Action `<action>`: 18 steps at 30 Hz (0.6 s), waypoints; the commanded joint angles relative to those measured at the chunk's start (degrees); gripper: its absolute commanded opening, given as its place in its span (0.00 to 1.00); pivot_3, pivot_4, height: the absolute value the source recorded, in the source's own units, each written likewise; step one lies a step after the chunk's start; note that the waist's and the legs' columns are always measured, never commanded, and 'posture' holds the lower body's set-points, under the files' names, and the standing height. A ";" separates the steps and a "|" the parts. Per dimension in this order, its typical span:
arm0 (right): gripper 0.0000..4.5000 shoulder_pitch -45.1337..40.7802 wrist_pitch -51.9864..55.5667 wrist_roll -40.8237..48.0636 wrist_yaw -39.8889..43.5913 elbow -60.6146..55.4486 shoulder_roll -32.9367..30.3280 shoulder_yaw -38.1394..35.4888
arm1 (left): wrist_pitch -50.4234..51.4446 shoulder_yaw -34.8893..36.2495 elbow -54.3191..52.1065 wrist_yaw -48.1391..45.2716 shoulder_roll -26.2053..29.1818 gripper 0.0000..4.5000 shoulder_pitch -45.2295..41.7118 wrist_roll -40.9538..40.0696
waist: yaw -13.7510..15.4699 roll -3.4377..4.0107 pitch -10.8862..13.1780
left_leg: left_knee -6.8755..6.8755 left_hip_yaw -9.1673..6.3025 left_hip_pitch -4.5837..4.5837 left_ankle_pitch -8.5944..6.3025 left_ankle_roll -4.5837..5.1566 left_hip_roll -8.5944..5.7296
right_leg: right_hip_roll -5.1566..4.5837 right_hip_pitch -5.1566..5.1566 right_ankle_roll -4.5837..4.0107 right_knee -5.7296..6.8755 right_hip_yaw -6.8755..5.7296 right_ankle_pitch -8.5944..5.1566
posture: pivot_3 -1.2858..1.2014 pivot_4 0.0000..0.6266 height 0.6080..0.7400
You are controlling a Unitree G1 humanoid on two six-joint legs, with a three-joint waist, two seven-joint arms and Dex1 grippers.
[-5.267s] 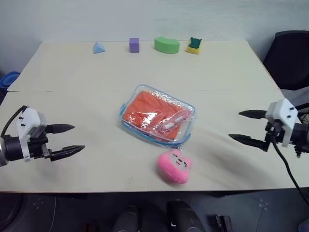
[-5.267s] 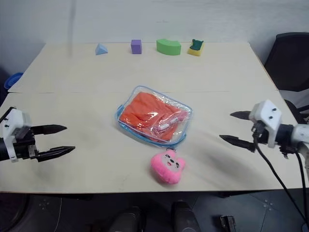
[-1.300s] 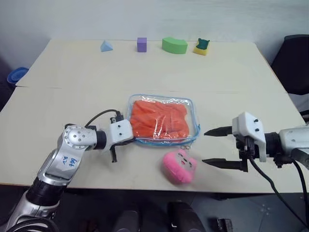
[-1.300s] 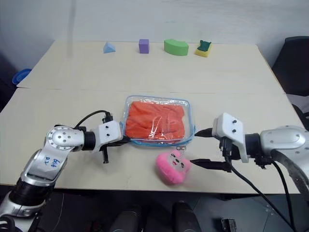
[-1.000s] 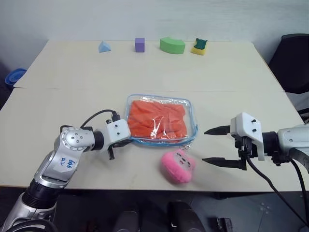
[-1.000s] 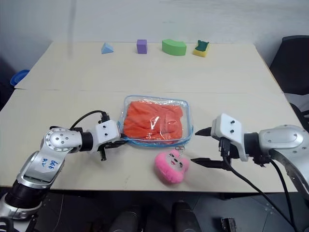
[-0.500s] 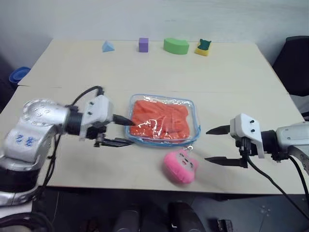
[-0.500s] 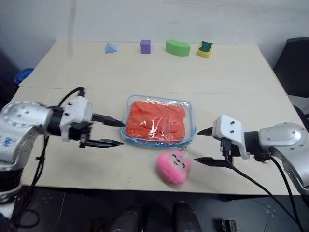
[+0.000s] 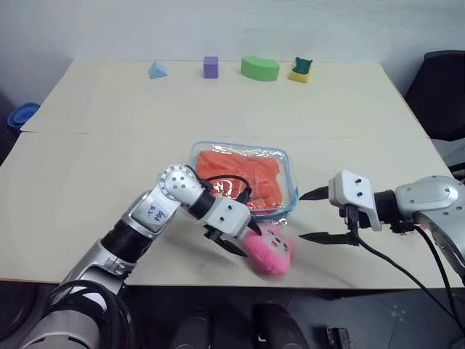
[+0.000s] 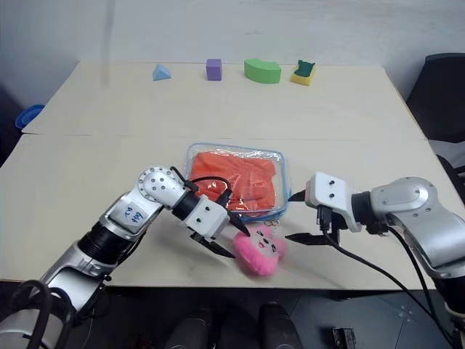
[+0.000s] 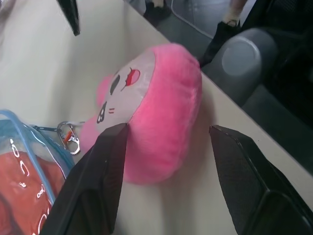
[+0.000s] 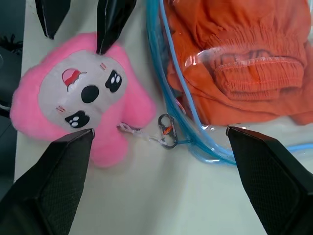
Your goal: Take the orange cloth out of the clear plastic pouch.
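The clear plastic pouch (image 9: 285, 161) with light blue edging lies flat in the middle of the table, and the orange cloth (image 9: 263, 174) is folded inside it. My left arm crosses the pouch's near left corner. Its gripper (image 9: 245, 238) stands open at the left side of a pink plush toy (image 9: 272, 249), which sits just ahead of the fingers (image 11: 100, 191) in the left wrist view. My right gripper (image 9: 301, 215) is open with nothing between its fingers, just right of the pouch's near right corner. In the right wrist view the cloth (image 12: 234, 73) shows through the plastic.
A small carabiner (image 12: 166, 130) on a chain links the plush to the pouch's corner. A blue pyramid (image 9: 156, 70), purple cube (image 9: 211, 67), green arc (image 9: 259, 67) and yellow-green piece (image 9: 298, 69) line the far edge. A black chair (image 9: 443, 87) stands at the right.
My left arm has swung right from the pouch's left edge, across its near corner, to the pink plush, with its fingers spread less wide. The right gripper has edged slightly toward the pouch.
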 commanded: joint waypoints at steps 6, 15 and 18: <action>1.00 -4.78 -13.06 -12.63 -1.36 7.38 3.04 5.97 | -2.46 1.14 -0.30 0.90 -0.31 0.36 1.89 0.44 | -0.04 0.00 0.00 | 0.00 0.00 0.00 0.01 -0.01 0.00 | -0.01 -0.03 0.00 0.03 0.00 0.00 | 0.52 0.24 1.00; 0.86 -9.89 -29.58 -23.63 -4.71 19.75 9.72 10.49 | 0.48 3.01 -2.72 3.89 1.45 0.00 3.64 1.89 | -0.15 0.00 0.00 | 0.00 0.01 0.00 0.03 -0.05 0.00 | -0.01 -0.05 0.00 0.05 0.00 0.00 | 0.52 0.24 1.00; 0.63 -11.19 -33.42 -25.12 -4.98 23.67 11.29 10.53 | 1.23 3.57 -3.65 4.58 2.42 0.00 4.24 1.89 | -0.16 0.00 0.00 | 0.01 0.02 0.00 0.03 -0.05 -0.01 | -0.01 -0.05 0.00 0.07 0.00 0.00 | 0.52 0.24 1.00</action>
